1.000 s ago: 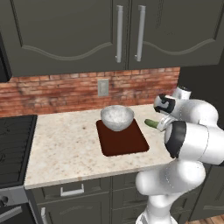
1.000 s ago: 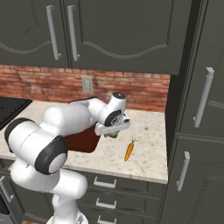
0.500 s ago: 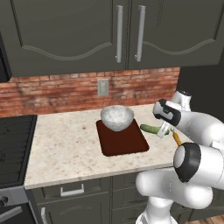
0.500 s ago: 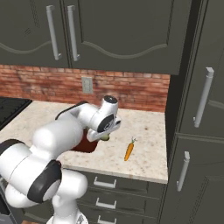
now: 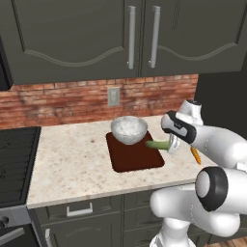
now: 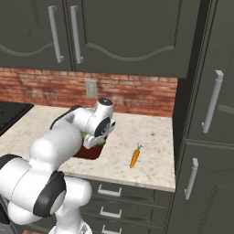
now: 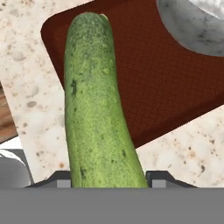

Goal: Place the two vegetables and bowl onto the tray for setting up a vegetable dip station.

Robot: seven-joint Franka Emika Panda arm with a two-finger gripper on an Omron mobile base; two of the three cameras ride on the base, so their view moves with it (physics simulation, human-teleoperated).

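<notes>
The step in hand is judged to be the delivery of the first vegetable. The small dark-green oblong cucumber (image 7: 94,105) is grasped at one end by the jaws of the white arm's two-finger gripper (image 5: 171,144), and it is carried clear of the speckled beige stone worktop (image 5: 72,164), at the right-hand edge of the flat dark reddish-brown rectangular tray (image 5: 137,157).

The round, deep, speckled grey-white bowl (image 5: 129,130) is already seated on the tray's far part, so that part of the task appears done. The thin, tapered orange carrot (image 6: 135,156) lies on the worktop, well apart from the tray on its right, and is untouched.

In the left base view the cucumber's long axis is seen to run roughly level, its free end directed left across the tray's right edge and just beside the bowl. In the hand view it extends straight away from the jaws, its far tip over the tray's corner while its near half hangs over bare worktop.

The next move is judged to call for the cucumber to be carried further over the tray's open front area, lowered until it rests flat, and released clear of the bowl. After that the carrot would have to be fetched.
</notes>
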